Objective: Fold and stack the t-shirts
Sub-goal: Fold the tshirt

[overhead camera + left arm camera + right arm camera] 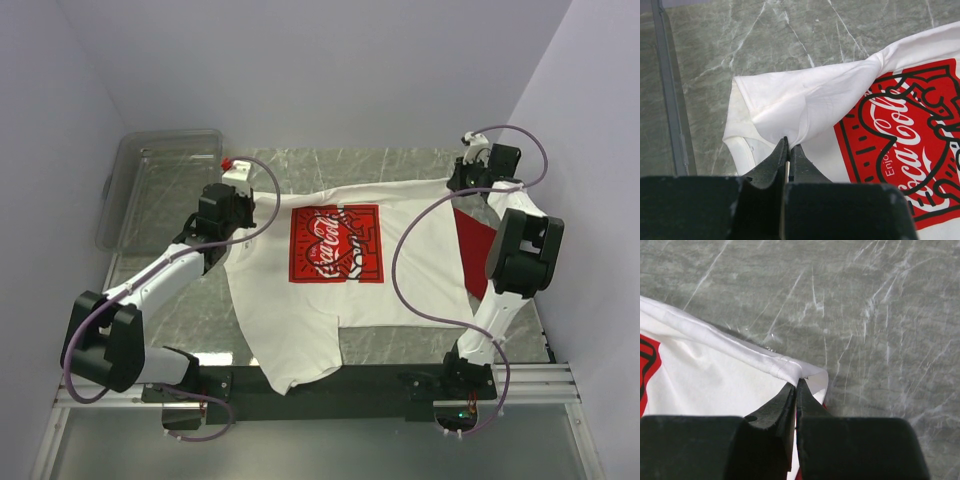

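Observation:
The white t-shirt (pixel 330 290) with a red Coca-Cola print (pixel 335 244) lies spread on the table, one end hanging over the near edge. My left gripper (pixel 243 205) is shut on a pinched fold of its white cloth (pixel 805 107) near the left sleeve. My right gripper (pixel 468 178) is shut on the hemmed far right corner (pixel 790 369) of the same shirt. A red t-shirt (pixel 478 250) lies partly under the white one at the right, by my right arm. In the left wrist view the print (pixel 905 145) fills the right side.
A clear plastic bin (pixel 160 185) stands at the back left, its wall (pixel 670 100) close to my left gripper. Grey marble tabletop (pixel 370 165) shows beyond the shirt. Purple cables loop over both arms. White walls close in on both sides.

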Robot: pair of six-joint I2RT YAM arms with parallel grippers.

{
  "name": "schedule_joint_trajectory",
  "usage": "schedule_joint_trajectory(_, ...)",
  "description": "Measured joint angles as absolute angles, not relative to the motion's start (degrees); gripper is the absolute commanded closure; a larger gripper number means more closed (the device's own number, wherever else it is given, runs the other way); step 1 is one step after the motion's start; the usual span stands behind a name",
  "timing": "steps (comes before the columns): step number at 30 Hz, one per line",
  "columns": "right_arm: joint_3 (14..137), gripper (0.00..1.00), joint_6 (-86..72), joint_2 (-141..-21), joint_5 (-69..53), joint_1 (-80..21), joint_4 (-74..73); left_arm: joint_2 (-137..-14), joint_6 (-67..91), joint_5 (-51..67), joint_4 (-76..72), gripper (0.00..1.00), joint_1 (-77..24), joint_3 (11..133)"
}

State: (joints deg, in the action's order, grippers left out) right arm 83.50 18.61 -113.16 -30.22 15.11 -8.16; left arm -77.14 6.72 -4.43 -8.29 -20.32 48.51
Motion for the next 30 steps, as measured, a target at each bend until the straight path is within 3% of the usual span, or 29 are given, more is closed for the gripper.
schedule_joint_trajectory(30, 77.2, 0.93, 27.0, -108.3, -38.4, 19.8, -10.3, -70.0, 8.3, -4.5, -5.1, 0.99, -21.4, 43.4)
